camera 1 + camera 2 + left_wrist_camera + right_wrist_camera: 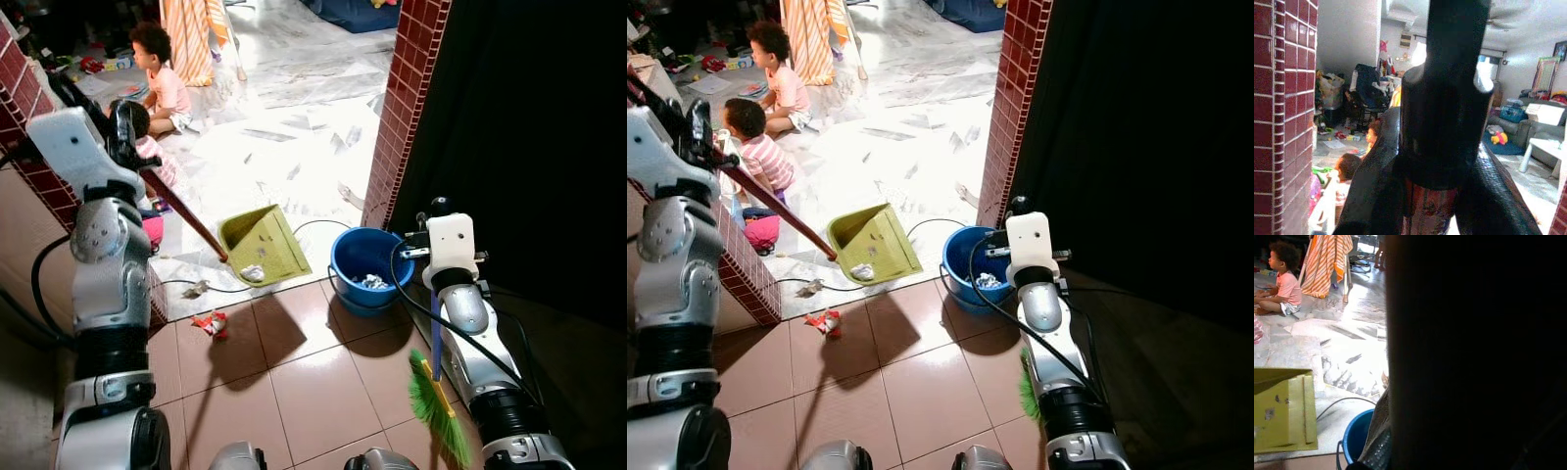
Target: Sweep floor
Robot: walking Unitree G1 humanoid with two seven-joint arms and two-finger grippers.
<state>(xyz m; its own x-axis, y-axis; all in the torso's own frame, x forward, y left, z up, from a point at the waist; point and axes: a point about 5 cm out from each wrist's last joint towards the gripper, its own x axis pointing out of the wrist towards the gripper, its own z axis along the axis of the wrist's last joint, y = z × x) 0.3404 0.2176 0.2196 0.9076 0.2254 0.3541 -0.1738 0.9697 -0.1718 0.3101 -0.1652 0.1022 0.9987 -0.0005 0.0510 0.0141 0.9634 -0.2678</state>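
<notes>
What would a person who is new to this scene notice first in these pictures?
Probably the yellow-green dustpan, tipped above the floor at the doorway with crumpled paper in it, held on a long dark red handle by the left gripper. Right of it stands a blue bucket holding some rubbish, and a red scrap lies on the brown tiles. Two children sit behind.

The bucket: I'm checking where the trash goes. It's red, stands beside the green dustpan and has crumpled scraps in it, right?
Not red. The left eye view shows a blue bucket beside the green dustpan, with crumpled scraps inside.
</notes>
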